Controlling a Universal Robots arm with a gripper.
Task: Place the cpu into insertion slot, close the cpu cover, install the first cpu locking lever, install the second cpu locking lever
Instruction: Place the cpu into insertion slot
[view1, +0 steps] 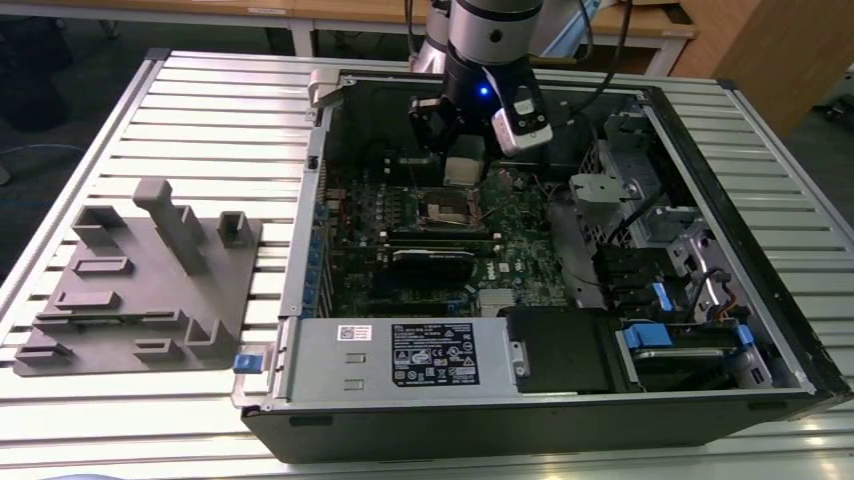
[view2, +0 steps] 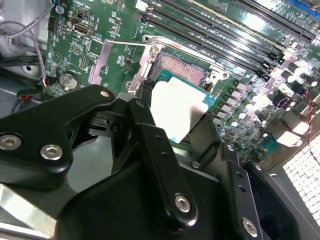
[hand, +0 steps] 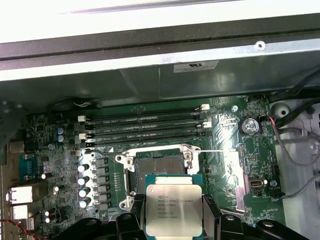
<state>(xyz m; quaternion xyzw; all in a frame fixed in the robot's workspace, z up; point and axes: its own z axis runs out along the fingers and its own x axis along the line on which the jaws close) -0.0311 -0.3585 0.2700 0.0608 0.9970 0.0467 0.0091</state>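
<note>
Arm (view1: 489, 35): silver-grey cylindrical segments, blue indicator light (view1: 481, 92), pale wrist-mounted box (view1: 523, 120). Gripper (view2: 174, 121): matte black linkage plates, silver hex-socket screws (view2: 51, 151).

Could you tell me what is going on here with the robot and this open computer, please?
A single robot arm is reaching into an open computer case. Its gripper is shut on the cpu, pinching it by two opposite edges with the metal top showing in the first wrist view. The insertion slot on the green board is bare, so the cpu is not yet seated. The cpu cover lies swung open beside the slot.
</note>
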